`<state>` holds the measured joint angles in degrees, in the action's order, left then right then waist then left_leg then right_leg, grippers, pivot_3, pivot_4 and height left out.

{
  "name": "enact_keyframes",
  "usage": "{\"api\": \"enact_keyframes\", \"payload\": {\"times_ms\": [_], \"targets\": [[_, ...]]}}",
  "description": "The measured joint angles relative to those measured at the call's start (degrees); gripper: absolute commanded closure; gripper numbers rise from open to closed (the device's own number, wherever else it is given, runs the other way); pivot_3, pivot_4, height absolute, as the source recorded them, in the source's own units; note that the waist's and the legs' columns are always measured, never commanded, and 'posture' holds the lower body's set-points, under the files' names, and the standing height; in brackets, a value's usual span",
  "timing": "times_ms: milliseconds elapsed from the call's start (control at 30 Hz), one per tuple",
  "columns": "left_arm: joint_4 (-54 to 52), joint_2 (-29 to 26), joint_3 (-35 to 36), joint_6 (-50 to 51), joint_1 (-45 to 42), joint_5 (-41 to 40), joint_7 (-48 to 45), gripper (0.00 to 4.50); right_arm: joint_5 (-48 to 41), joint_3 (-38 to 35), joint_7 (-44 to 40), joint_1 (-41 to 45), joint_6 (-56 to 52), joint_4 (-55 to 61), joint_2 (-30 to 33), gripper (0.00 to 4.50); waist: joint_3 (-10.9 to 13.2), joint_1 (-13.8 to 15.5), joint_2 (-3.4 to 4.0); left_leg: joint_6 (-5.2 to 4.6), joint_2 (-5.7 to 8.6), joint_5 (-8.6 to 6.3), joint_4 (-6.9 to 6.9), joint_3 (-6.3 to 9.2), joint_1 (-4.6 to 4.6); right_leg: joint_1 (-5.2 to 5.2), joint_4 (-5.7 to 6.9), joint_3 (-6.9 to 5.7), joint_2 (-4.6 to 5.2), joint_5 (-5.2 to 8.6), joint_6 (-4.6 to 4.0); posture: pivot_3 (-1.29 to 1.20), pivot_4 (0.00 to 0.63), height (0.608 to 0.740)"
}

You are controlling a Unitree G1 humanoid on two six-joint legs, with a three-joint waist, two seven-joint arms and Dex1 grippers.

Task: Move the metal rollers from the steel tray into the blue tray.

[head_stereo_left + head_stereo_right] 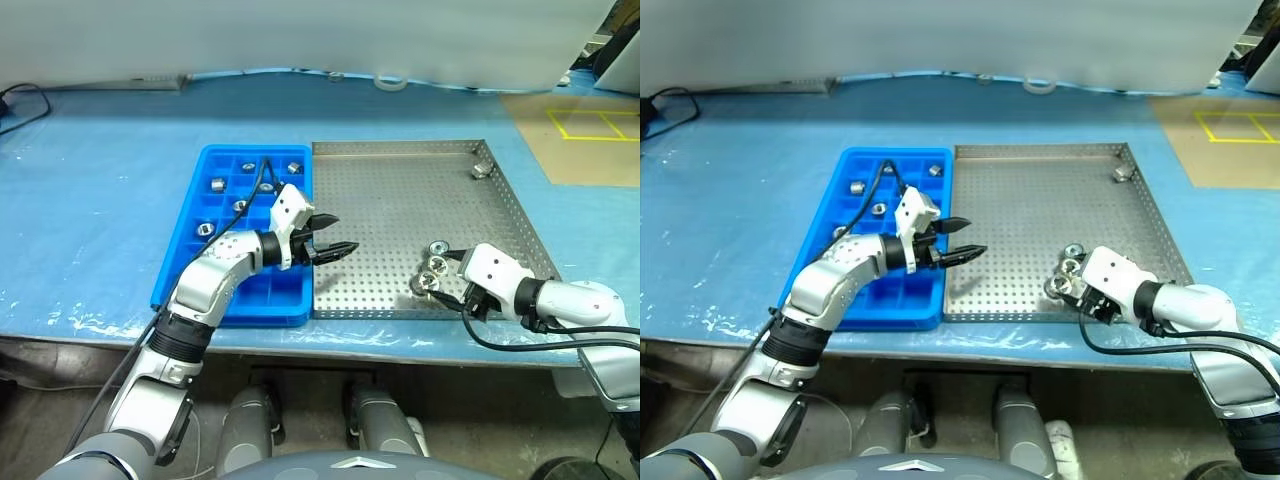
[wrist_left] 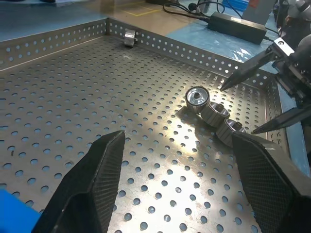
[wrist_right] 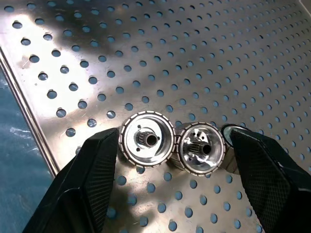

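Note:
Three metal rollers [image 1: 432, 265] lie clustered near the front right of the steel tray [image 1: 390, 200], and another [image 1: 482, 168] sits in its far right corner. Several more rest in compartments of the blue tray [image 1: 225, 152], for example one roller [image 1: 217, 184]. My right gripper [image 3: 173, 141] is open and low over the cluster, its fingers [image 3: 97, 174] flanking two rollers [image 3: 147, 139] without pinching them. My left gripper [image 1: 335, 235] hovers open and empty over the steel tray's left edge, pointing toward the cluster [image 2: 214, 111].
Both trays sit side by side on a table covered with a blue sheet [image 1: 100, 200]. A tape ring [image 1: 390, 82] lies at the far edge and a cable [image 1: 20, 100] at the far left. A brown board with yellow lines [image 1: 590, 130] lies to the right.

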<state>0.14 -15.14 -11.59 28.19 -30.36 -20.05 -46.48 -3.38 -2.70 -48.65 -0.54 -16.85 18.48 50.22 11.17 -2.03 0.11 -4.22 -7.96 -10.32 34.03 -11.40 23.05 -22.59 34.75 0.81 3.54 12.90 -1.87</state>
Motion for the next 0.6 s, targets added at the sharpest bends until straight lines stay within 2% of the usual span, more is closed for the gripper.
{"api": "enact_keyframes", "payload": {"times_ms": [333, 600], "targets": [[-0.95, -0.53, 0.46, 0.55, 1.84, 0.00, 1.94, 0.85, 3.74, 2.84, 0.06, 5.57, 7.29, -7.25, -0.29, 0.67, 0.00, 0.10, 0.01, -0.12, 0.01, 0.02, 0.05, 0.00, 0.03, -0.01, 0.01, -0.06, 0.05, 0.00, 0.00, -0.24, 0.150, 0.740], [-0.94, -0.11, 0.49, -0.19, 2.37, 0.14, 2.79, 0.85, 4.75, 5.57, 1.75, 9.38, 10.07, -11.63, -5.39, 0.67, 0.00, 0.34, 0.02, -0.13, 0.01, 0.03, 0.07, -0.01, 0.05, -0.03, 0.03, -0.09, 0.11, -0.01, -0.01, -0.23, 0.150, 0.740]]}}
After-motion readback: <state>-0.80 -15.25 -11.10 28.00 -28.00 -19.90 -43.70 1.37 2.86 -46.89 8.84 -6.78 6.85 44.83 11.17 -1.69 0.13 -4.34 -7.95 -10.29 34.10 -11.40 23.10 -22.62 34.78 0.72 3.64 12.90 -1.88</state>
